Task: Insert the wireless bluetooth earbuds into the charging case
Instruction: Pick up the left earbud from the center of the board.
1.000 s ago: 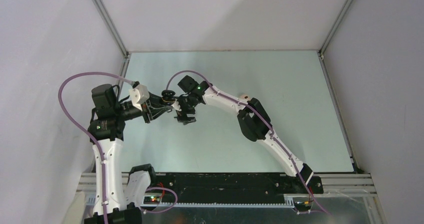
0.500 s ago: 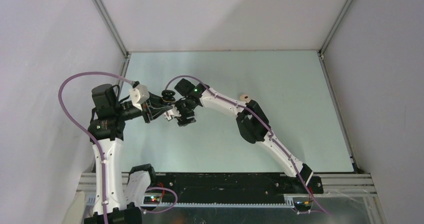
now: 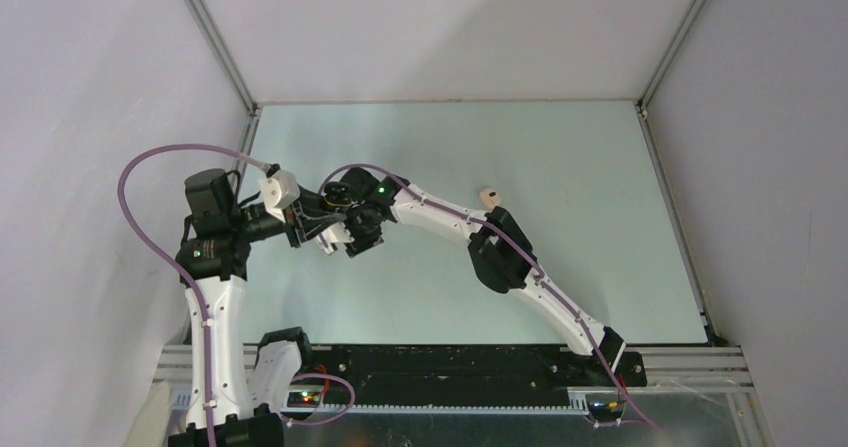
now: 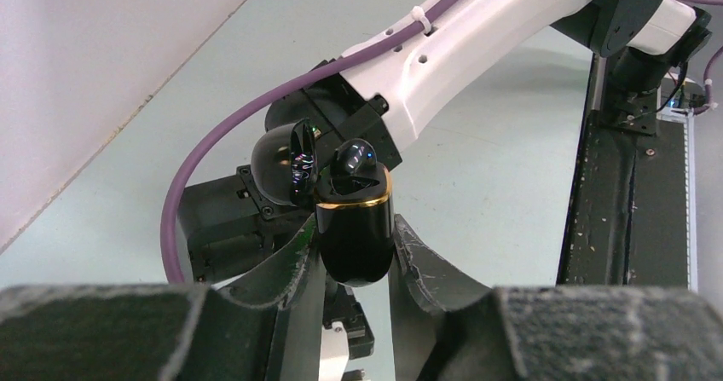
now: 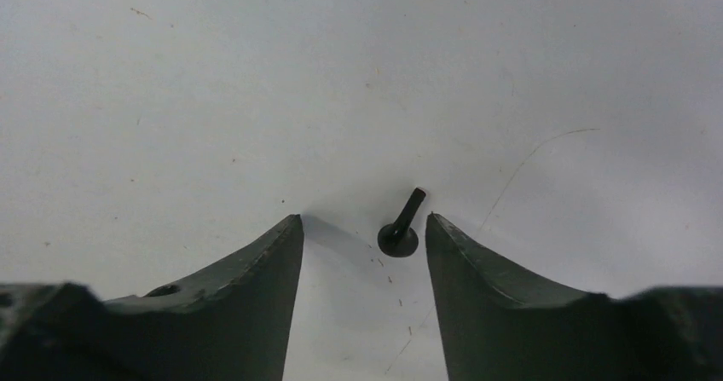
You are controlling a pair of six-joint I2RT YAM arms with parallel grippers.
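The left gripper (image 4: 355, 228) is clenched on the charging case (image 4: 354, 245), a glossy black rounded pod held upright between two worn, scratched dark fingers (image 4: 286, 270). A thin gold band (image 4: 354, 200) rings the case's mouth. Its domed lid (image 4: 286, 164) is swung open to the left, mirror-smooth and catching small reflections. Just above the band, a shiny black rounded lump (image 4: 354, 155) sits in the case's opening; it looks like the head of an earbud, though its stem is hidden.

Right behind the case stands the right arm's smooth white link (image 4: 477, 31), with a purple cable (image 4: 222, 151) curving down past the lid.

In the overhead view, the right gripper (image 5: 364, 219) hangs just beside the case, on its near side. Its jaws stand apart, grasping nothing. Between its curved, matte dark fingers (image 5: 477, 279) a loose black earbud (image 5: 398, 240) lies on the table (image 5: 256, 74), a pale, lightly speckled surface. The earbud has a round head and a short straight stem angled away; it lies just beside one fingertip, and I cannot tell whether they touch.

Well apart from the case, off to its right, a small pale rounded thing (image 3: 489, 196) rests on the table; it is too small to identify.
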